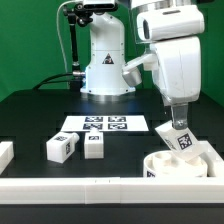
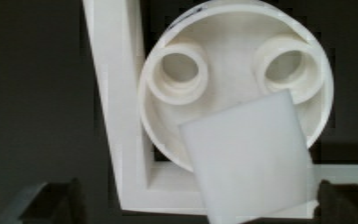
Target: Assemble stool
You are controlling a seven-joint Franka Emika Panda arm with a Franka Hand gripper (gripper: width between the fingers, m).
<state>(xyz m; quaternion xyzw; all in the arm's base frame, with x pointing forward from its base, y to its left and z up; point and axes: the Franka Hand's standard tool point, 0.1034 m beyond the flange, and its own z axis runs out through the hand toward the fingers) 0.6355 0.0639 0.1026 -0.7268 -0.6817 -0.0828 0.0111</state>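
1. Exterior view: the seat (image 1: 170, 165) sat in the near right corner of the table (image 1: 40, 110), against the border rail (image 1: 100, 190), with one leg (image 1: 184, 140) standing tilted in it
2. The gripper (image 1: 178, 118) hung right above that leg, jaws spread wide, not gripping anything as far as I could see
3. Leg's long axis ran roughly up-down, leaning a bit right
4. Two more legs (image 1: 62, 147) lay well off to the left, near the marker board (image 1: 100, 125)

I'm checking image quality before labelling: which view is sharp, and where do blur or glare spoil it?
Exterior view: fairly sharp, tags on the loose legs readable, white arm bright against the dark table. Wrist view: soft, close-up leg blurred, seat washed out, holes still visible.
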